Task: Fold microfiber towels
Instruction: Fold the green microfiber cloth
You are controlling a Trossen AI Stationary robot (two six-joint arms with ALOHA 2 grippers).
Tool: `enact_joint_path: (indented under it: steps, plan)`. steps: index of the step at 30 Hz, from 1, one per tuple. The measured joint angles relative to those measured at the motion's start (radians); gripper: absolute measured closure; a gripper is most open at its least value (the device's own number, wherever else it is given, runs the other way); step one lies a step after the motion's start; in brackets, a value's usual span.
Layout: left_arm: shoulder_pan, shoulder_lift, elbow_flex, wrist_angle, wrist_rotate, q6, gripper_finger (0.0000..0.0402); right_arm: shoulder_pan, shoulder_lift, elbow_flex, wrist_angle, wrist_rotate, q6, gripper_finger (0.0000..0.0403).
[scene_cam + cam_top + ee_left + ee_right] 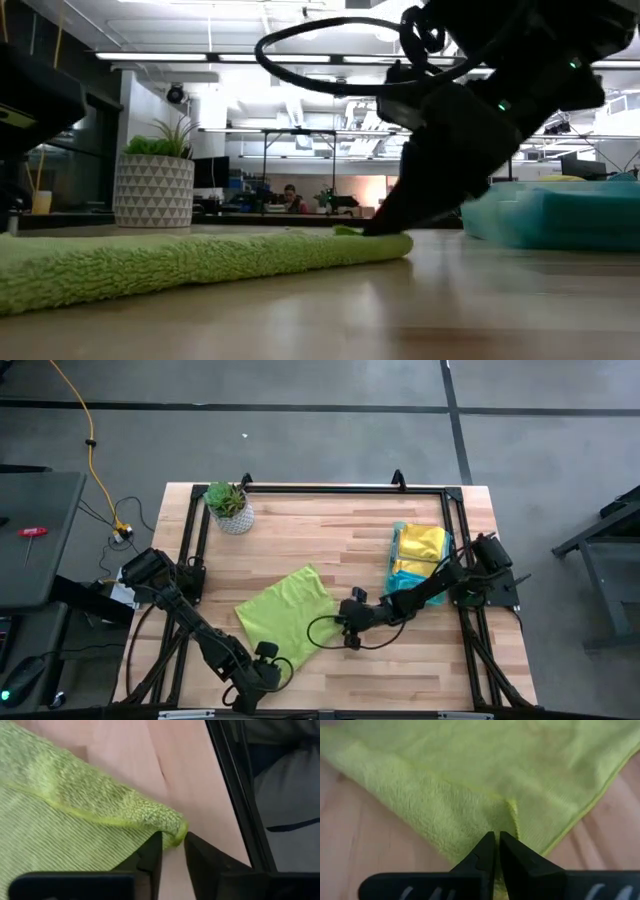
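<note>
- Lime green towel [285, 616] is laid flat mid-table, between the two grippers; its near corner is at the tips of the slightly open jaws of the left gripper [172, 851].
- The towel's right edge is clamped in the nearly closed jaws of the right gripper [497, 849], with a small crease raised just ahead of the fingertips.
- A stack of yellow and teal towels [417, 556] is seen behind the right gripper, under its arm, well apart from both jaws.
- Potted plant [229, 506] is set far beyond the jaws, near the table's back-left corner.
</note>
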Motion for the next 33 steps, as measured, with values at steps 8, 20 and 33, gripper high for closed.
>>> enact_joint_path:
  steps: [8, 20, 33]
  plan:
    - [0.011, -0.004, 0.025, -0.073, 0.157, 0.0, 0.0248, 0.059, 0.011, 0.0, -0.026, 0.007, 0.022, 0.0385]
    - [0.013, -0.021, 0.034, -0.375, -0.114, 0.082, 0.0229, 0.152, 0.009, 0.001, -0.047, 0.006, 0.025, 0.0385]
    - [0.133, -0.046, -0.126, -0.372, -0.345, 0.121, 0.0259, 0.183, 0.009, 0.001, -0.047, -0.002, 0.026, 0.0385]
